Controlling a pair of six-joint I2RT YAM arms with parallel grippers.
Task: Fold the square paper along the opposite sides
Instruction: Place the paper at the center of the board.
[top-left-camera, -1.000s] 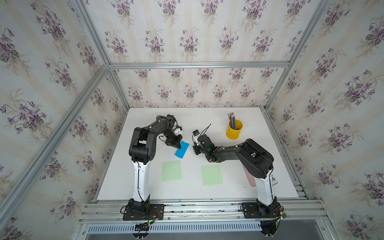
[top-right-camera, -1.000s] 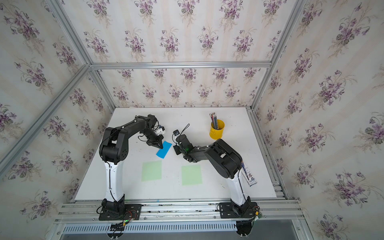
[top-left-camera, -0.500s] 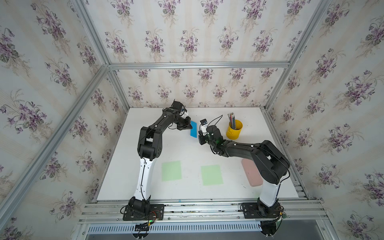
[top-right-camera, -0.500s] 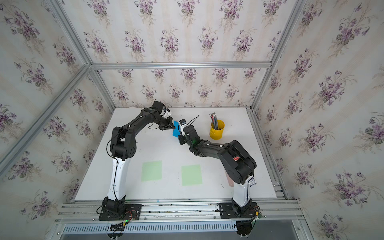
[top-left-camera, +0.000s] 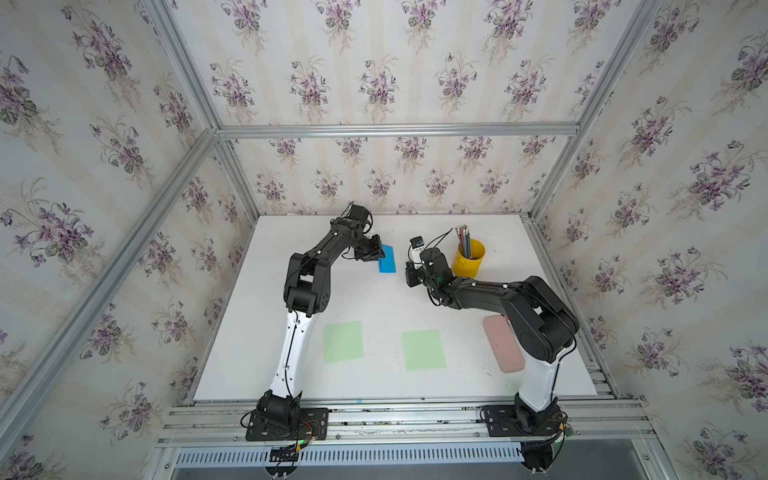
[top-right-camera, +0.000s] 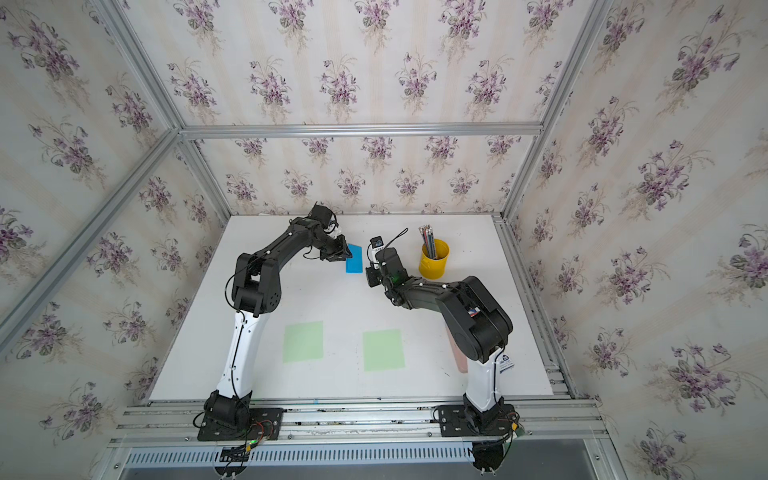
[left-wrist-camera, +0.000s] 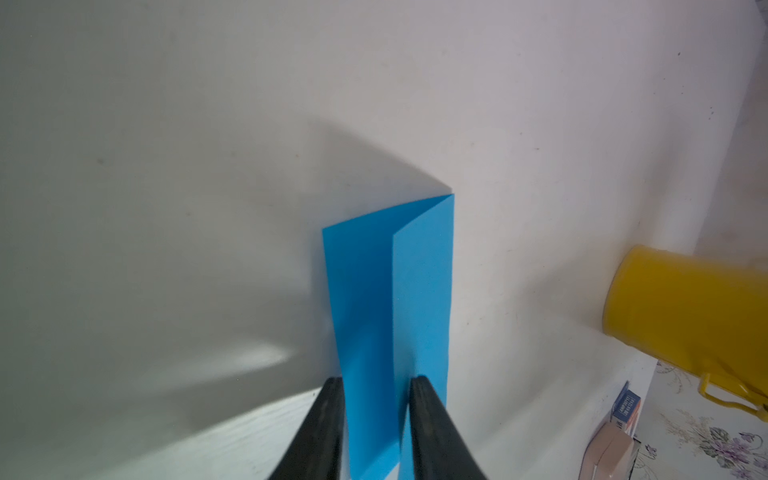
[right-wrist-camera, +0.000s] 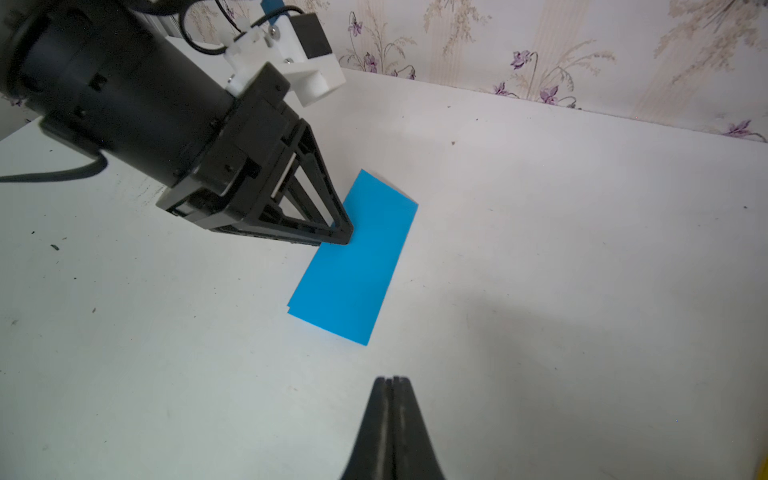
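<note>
The blue paper (top-left-camera: 387, 258) lies on the desk (top-left-camera: 361, 299) close to the far edge, about in the middle. It is already folded in half, a long thin shape. Its long sides run from the far edge toward the near edge.

The left gripper (right-wrist-camera: 343, 239) sits right at the paper's left long side, up by the far end. Its fingers (left-wrist-camera: 419, 399) are apart, with a bit of paper between them, not pinched.

The right gripper (right-wrist-camera: 390, 380) waits on the paper's right, near but not touching. It is pressed together and holds nothing. A yellow cup (top-left-camera: 468, 259) stands just behind it.

I think the left arm is the closer one, and it only needs to back away to the left.
</note>
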